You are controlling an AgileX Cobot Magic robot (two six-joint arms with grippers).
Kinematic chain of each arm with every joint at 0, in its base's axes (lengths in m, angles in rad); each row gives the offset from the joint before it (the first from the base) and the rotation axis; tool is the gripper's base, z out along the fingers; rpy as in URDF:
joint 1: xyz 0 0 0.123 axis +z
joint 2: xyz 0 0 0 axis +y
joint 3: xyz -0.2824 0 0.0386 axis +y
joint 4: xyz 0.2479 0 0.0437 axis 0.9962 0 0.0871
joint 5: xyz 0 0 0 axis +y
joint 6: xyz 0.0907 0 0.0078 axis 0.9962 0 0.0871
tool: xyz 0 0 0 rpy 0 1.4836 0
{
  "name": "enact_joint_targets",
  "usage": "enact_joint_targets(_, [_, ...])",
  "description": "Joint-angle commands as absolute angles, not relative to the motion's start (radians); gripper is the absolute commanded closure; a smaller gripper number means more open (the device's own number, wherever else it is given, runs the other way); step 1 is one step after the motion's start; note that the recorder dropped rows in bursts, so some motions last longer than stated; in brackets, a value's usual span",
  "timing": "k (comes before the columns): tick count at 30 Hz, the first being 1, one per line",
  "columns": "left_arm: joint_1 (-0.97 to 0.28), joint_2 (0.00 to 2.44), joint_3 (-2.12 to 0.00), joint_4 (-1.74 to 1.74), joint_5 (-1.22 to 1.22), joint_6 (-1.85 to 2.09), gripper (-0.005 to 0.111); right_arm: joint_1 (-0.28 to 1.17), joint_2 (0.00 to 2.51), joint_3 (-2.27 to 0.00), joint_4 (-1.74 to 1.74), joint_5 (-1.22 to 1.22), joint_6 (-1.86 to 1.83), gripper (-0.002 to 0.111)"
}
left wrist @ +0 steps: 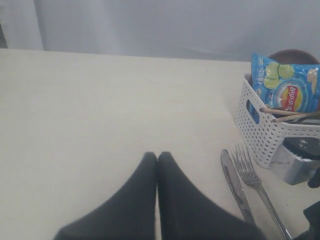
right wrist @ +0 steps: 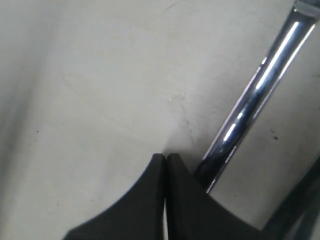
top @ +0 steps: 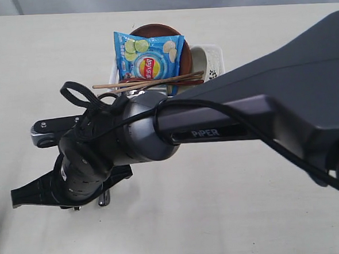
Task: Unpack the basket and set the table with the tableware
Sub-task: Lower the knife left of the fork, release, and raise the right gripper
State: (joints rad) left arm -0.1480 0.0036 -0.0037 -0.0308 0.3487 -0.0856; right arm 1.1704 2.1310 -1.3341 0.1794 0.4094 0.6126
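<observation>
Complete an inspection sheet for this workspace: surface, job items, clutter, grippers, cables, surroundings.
Surface: table, pale cream, few small dark specks.
Job's things: basket holds brown plate and bowl; chopsticks lie across its top; knife and fork lie side by side on the table beside it.
Clutter: chips bag standing in the basket.
Grippers: left gripper shut, holding nothing; right gripper shut, holding nothing, tips beside a steel handle.
Cables: black cable runs along the right arm.
Surroundings: pale grey backdrop behind the table.

Blue chips bag [top: 149,54], upper centre of exterior view, standing upright, lime slices and red-yellow logo on front. Pale grey backdrop [left wrist: 150,25] across top edge.
</observation>
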Motion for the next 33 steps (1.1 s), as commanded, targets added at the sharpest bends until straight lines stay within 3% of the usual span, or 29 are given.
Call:
enact_joint_targets(1, [-0.153, 0.000, 0.000, -0.030, 0.347, -0.083, 0.107, 1.166, 2.133, -1.326, 0.129, 0.467, 0.631, 0.109])
enact_joint_targets(22, [-0.153, 0.000, 0.000, -0.030, 0.347, -0.083, 0.107, 1.166, 2.105, -1.326, 0.085, 0.449, 0.630, 0.109])
enact_joint_targets(33, [-0.153, 0.000, 0.000, -0.030, 0.347, -0.083, 0.107, 1.153, 1.955, -1.326, 0.085, 0.340, 0.583, 0.109])
